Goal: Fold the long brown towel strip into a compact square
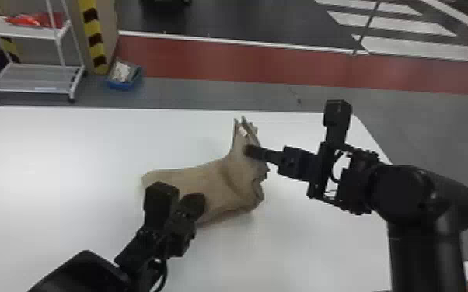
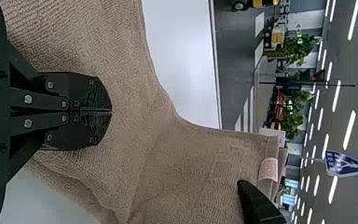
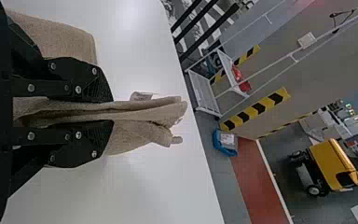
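As is shown in the head view, the brown towel strip (image 1: 206, 178) is supported on the white table (image 1: 70, 155), its far end raised by the right gripper (image 1: 250, 150); the left gripper (image 1: 199, 200) is positioned at its near side. In the left wrist view, the left gripper's (image 2: 111, 111) fingers are pressed together. In the right wrist view, towel layers are clamped between the right gripper's (image 3: 113, 110) fingers.

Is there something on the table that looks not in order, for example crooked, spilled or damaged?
Nothing looks spilled or damaged. Only the towel looks untidy: its right part stands up crumpled in the right tool, while its left part lies flatter on the table.
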Tool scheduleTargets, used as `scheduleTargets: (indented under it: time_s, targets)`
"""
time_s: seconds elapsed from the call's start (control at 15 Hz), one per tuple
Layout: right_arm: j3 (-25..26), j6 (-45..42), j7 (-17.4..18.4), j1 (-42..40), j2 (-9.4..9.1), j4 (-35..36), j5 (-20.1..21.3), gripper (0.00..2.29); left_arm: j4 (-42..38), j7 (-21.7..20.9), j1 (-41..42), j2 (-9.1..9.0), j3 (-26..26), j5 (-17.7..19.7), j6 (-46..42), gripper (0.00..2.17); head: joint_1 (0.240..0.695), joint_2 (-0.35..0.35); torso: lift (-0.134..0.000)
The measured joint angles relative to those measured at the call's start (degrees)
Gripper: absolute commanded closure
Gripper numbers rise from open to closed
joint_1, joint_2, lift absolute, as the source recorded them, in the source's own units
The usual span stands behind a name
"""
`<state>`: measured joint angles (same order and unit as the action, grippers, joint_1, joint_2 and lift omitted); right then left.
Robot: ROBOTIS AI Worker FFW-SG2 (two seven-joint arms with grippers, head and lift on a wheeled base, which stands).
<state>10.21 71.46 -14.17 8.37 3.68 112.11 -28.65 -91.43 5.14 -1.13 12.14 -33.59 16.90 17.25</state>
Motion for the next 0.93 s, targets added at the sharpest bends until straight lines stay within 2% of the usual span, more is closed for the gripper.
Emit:
scheduleTargets:
  time_s: [0.13,0.4,0.53,0.93]
  targets:
    - [-1.1,-0.6,0.1,0.3,-0.33,-0.1,0.4,0.94,-1.2,-0.1,0.2,0.39,0.0,0.8,0.2,2.14,0.695,-0.170,-0.120]
    - [-0.5,-1.3,0.0,0.4,0.12,-0.4,0.2,0.94,-10.7,-0.6,3.4,3.43,5.1,3.0,2.8,2.14,0.695,-0.144,-0.120]
    - [0.3,-1.6,0.0,0.3,0.27,-0.4,-0.2,0.94,-12.8,-1.0,4.3,4.75,8.1,3.6,4.7,2.14,0.695,-0.118,-0.120]
    - [0.4,-2.1,0.0,0.5,0.40,-0.4,-0.5,0.94,-6.8,-2.9,4.3,5.56,9.9,1.7,6.0,2.14,0.695,-0.077,-0.120]
